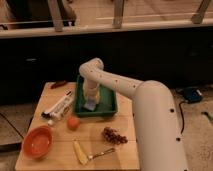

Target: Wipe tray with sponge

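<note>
Closest to me stands the thick white arm [155, 125] of the robot. It fills the lower right side and reaches to the left over a wooden table [60, 161]. The arm bends at an elbow, then goes straight down into the tray [100, 114].

The tray is dark green and lies at the far middle part of the table, with its long side towards me. The gripper [91, 101] points downwards inside it, near the left half. The sponge [90, 106], a small pale block, is directly under the gripper on the tray floor. I cannot tell if the gripper holds the sponge or only presses on it.

To the left of the tray, a white-and-black tube [59, 106] lies diagonally. Behind it, at the far edge, there is a small red thing [58, 84]. A small orange ball [73, 122] sits just in front of the tray's left corner. An orange bowl [37, 141] stands at the near left corner of the table. A yellow piece of food [79, 151] and a fork [103, 152] lie at the near edge. A dark cluster like grapes [114, 135] lies close to the arm.

The table surface is light wood. Behind it runs a dark wall with a pale ledge and railing posts on top. On the speckled floor at the right sits a blue object [191, 93].
</note>
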